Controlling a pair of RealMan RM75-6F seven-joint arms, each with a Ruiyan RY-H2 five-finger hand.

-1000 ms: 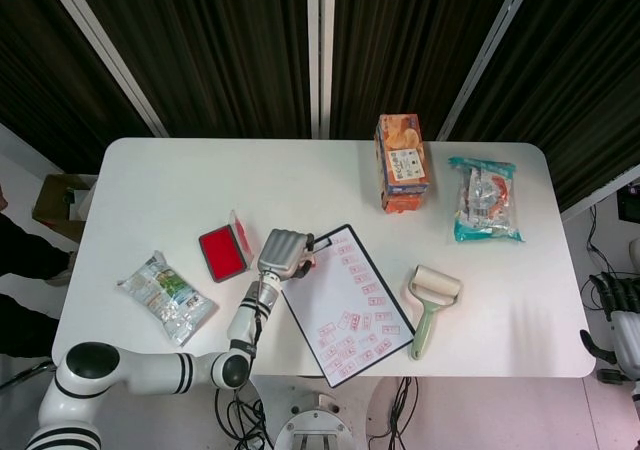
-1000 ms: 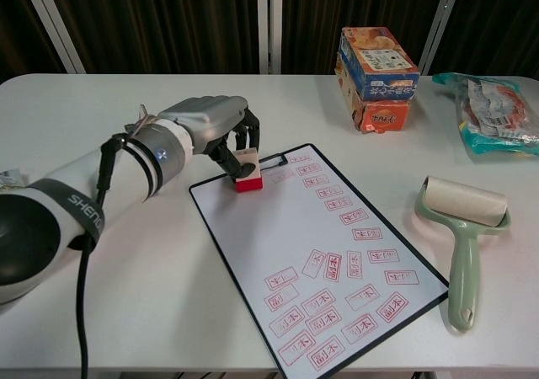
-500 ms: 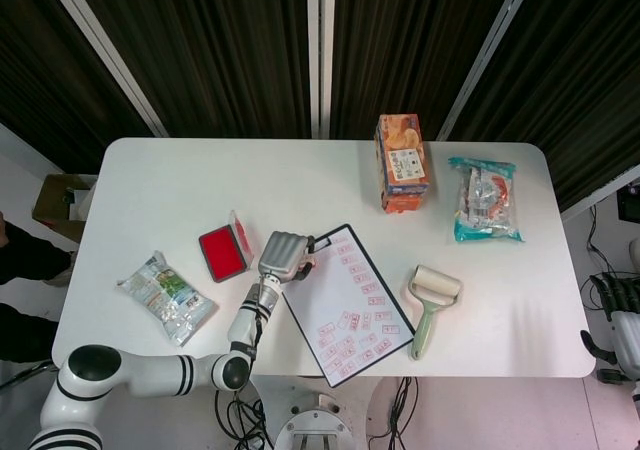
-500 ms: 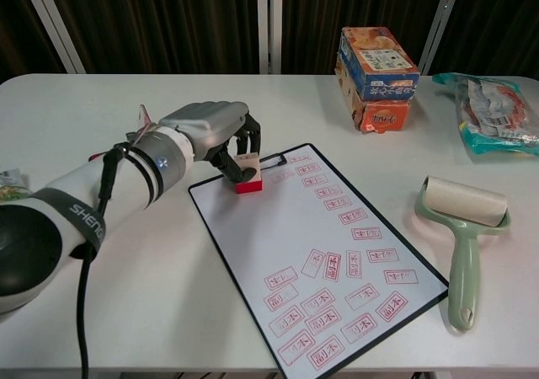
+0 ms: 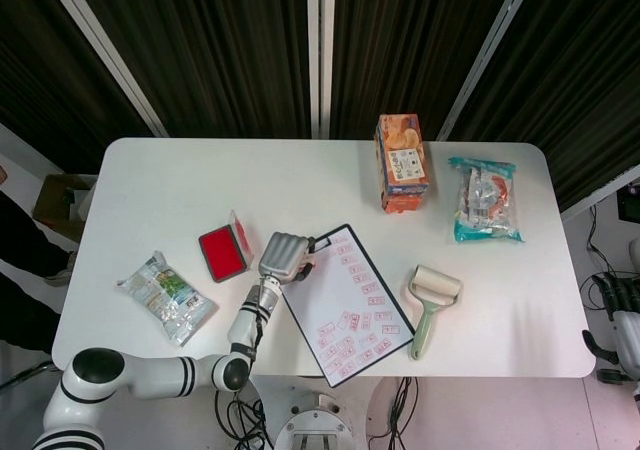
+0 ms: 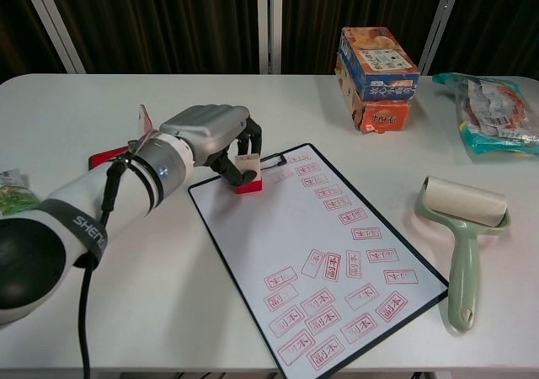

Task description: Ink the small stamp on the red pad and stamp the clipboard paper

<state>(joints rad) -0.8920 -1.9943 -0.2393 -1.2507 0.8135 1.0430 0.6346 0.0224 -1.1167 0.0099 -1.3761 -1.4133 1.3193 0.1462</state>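
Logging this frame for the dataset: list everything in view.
stamp: 1, red base, on the paper's top left corner, held by the left hand
ink pad: 1, red, open, left of the clipboard
clipboard: 1, black-edged, white paper with many red prints, table centre
lint roller: 1, green, right of the clipboard
boxes: 2, orange and blue, far side
snack bag: 1, green and white, left edge
clear bag: 1, teal-trimmed, far right
table: 1, white
left hand: 1, grey, fingers on the stamp
right hand: 1, off the table's right side
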